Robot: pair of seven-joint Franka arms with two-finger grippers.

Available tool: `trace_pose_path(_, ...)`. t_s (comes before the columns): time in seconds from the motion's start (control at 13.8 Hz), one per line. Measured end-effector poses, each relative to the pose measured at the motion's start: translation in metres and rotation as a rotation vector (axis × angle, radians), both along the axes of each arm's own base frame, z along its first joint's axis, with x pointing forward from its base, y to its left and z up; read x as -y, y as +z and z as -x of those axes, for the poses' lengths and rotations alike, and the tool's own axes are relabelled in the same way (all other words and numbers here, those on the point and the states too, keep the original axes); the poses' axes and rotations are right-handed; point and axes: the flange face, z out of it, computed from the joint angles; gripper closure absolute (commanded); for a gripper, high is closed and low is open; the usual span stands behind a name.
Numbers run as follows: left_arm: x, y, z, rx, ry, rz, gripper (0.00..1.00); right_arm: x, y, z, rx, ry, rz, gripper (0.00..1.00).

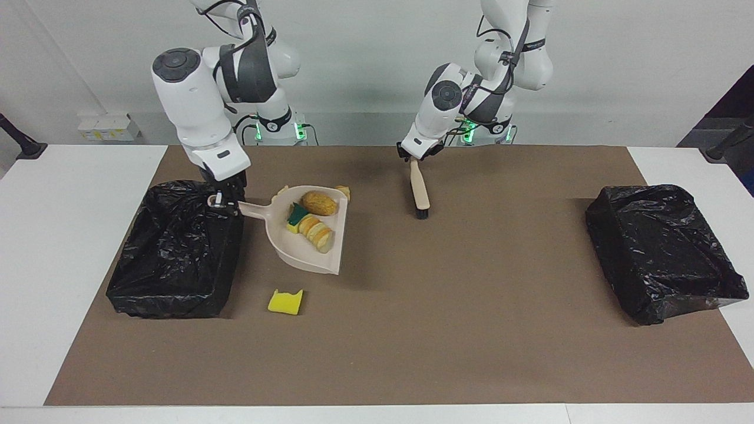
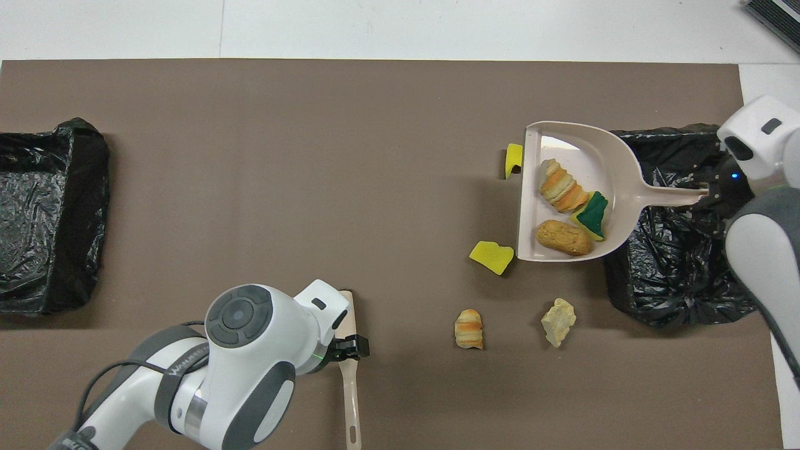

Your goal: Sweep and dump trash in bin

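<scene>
My right gripper point(image 1: 227, 203) point(image 2: 709, 194) is shut on the handle of the beige dustpan point(image 1: 306, 241) point(image 2: 562, 150). The pan is raised beside the black-lined bin point(image 1: 177, 253) point(image 2: 675, 275), its handle over the bin's rim. In the pan lie a brown bread chunk point(image 1: 320, 203), a green-backed sponge piece point(image 1: 294, 215) and a sliced bread piece point(image 2: 562, 187). Loose trash on the mat: two yellow sponge pieces point(image 1: 285, 301) point(image 2: 492, 257), a small bread piece point(image 2: 469, 329) and a pale chunk point(image 2: 558, 320). My left gripper point(image 1: 415, 160) is at the top of the brush point(image 1: 419, 191), which lies on the mat.
A second black-lined bin point(image 1: 662, 253) point(image 2: 47, 212) stands at the left arm's end of the table. A brown mat point(image 1: 471, 330) covers the table between the bins, with white table point(image 1: 70, 265) at both ends.
</scene>
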Motion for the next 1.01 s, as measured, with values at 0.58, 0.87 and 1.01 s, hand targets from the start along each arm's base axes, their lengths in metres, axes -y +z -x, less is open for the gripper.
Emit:
trace_pose_path(0.58,-0.092,0.062,-0.147,0.115,-0.044,-0.005,0.0,0.179,0.019,0.054,0.025,0.128,0.003,1.0)
trace_pose_path(0.87,-0.167,0.13,-0.184,0.164,-0.056,-0.015,0.0,0.207,0.026,0.066,0.008,0.129,0.118,1.0)
trace_pose_path(1.01,-0.192,0.167,-0.192,0.189,-0.082,-0.044,0.0,0.197,0.025,0.058,-0.014,0.11,0.227,1.0)
